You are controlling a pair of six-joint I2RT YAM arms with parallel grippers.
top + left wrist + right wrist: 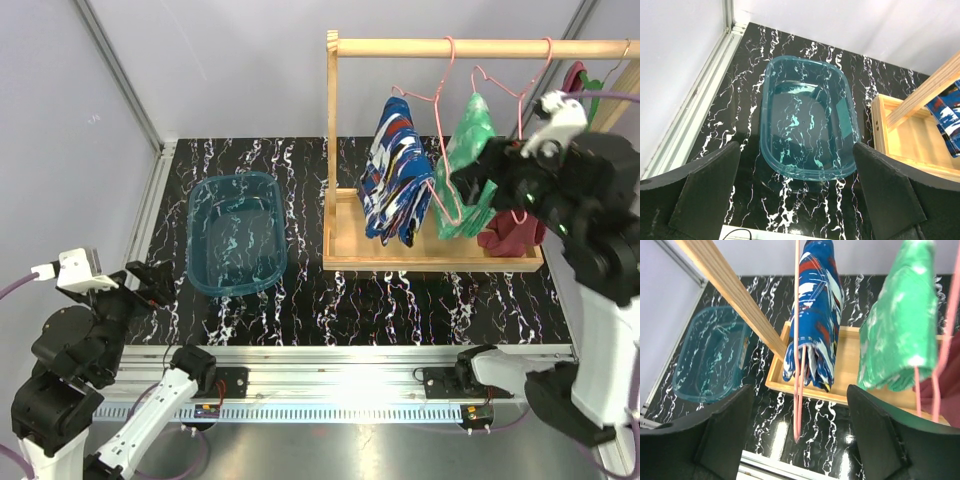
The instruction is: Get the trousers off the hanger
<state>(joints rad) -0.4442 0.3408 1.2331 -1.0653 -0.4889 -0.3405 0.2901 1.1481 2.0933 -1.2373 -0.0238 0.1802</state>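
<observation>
Blue patched trousers (398, 172) and green mottled trousers (470, 140) each hang folded over a pink hanger (441, 95) on the wooden rail (420, 47). My right gripper (468, 180) is open, raised beside the green trousers and facing both garments. In the right wrist view the blue trousers (817, 315) hang ahead, left of the green trousers (900, 330). The low corner of the blue pair's pink hanger (799, 390) dangles between my wide-apart fingers (875, 435), touching neither. My left gripper (150, 285) is open and empty near the table's front left.
A teal plastic bin (215, 185) stands left of the rack, and its rim (810, 172) lies just beyond my left gripper (797, 200). The rack's wooden base tray (345, 250) and upright post (331, 150) stand mid-table. A maroon top (510, 235) hangs from the rail's right end.
</observation>
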